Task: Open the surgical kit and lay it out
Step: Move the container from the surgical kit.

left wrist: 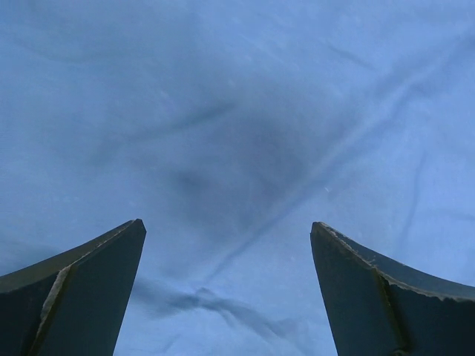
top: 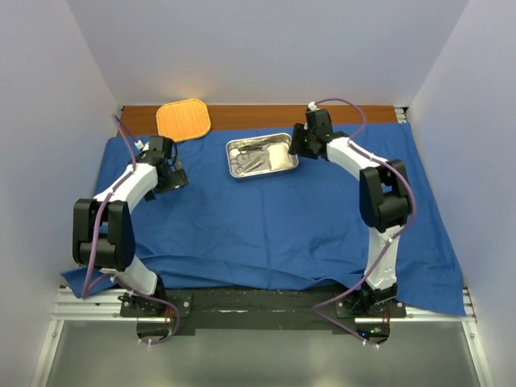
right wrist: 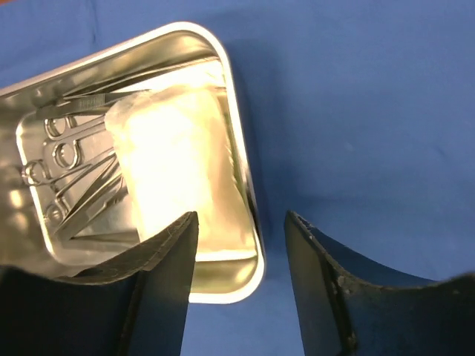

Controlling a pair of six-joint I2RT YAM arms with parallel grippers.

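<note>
The blue cloth wrap [top: 274,218] lies spread open over the table. The shiny steel tray [top: 235,169] stands on it at the back middle. It holds metal scissors and forceps [right wrist: 70,159] and a white gauze pack [right wrist: 174,159]. My right gripper [right wrist: 241,222] is open, its jaws on either side of the tray's near right rim [right wrist: 249,193], not closed on it. In the top view it [top: 297,145] is at the tray's right end. My left gripper [left wrist: 226,233] is open and empty, just above bare wrinkled cloth [left wrist: 245,133] at the left [top: 179,179].
An orange rounded-square mat [top: 183,118] lies at the back left, partly on the wooden strip [top: 266,117]. White walls close in the left, right and back. The cloth hangs over the table's near edge by the arm bases.
</note>
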